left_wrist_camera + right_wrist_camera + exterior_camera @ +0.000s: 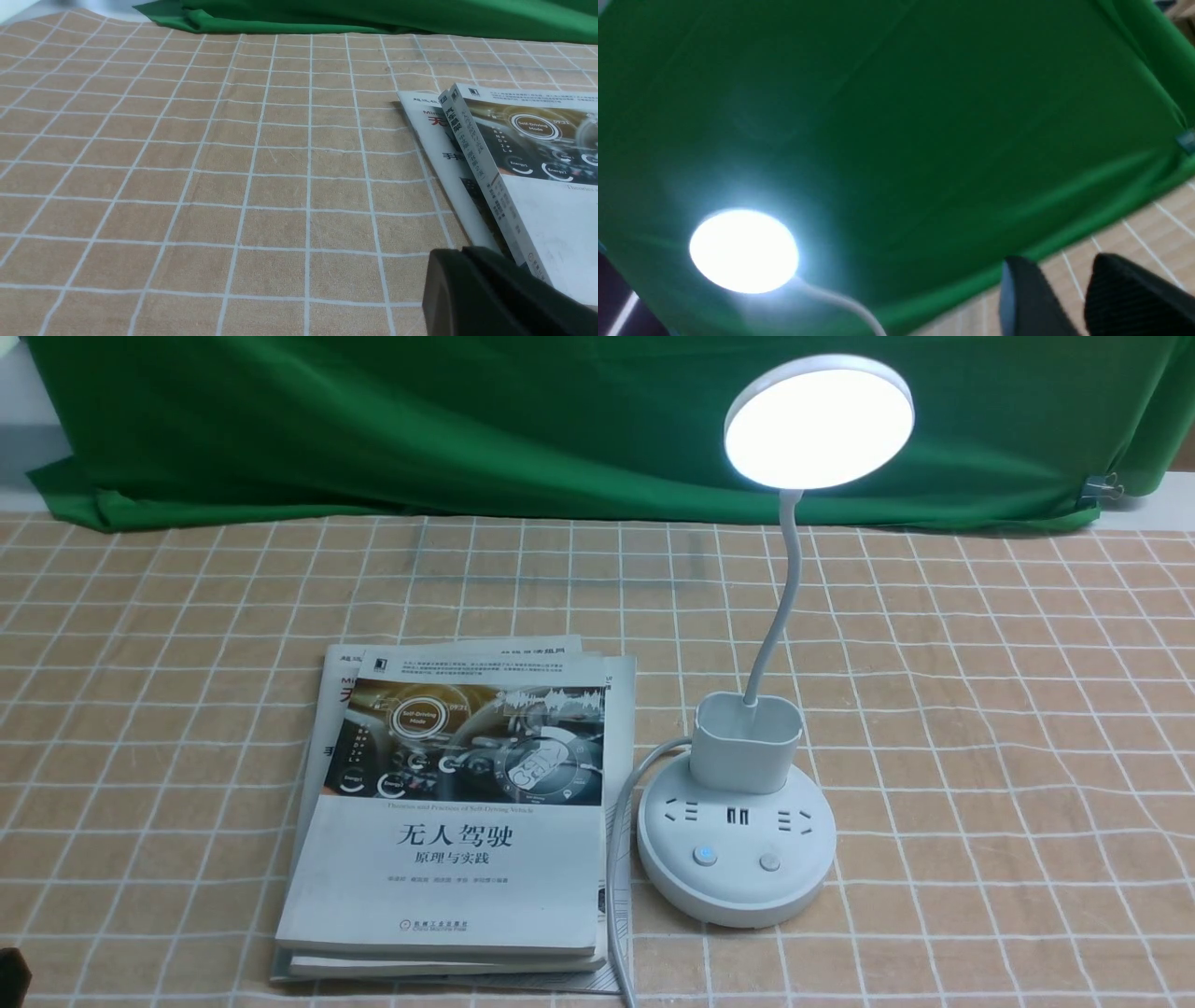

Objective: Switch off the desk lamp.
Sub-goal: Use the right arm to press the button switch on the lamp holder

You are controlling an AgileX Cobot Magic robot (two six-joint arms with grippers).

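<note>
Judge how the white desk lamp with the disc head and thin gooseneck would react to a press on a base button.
The white desk lamp probably won't tip: its round base is wide and sits flat on the checked tablecloth. The thin gooseneck looks flexible, so the lit disc head may wobble.

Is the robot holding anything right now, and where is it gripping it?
Nothing is held. The right tool is open and empty; the left tool shows nothing in it. The lamp stands untouched.

One desk lamp (747, 747), two books (457, 821) (at least).
</note>
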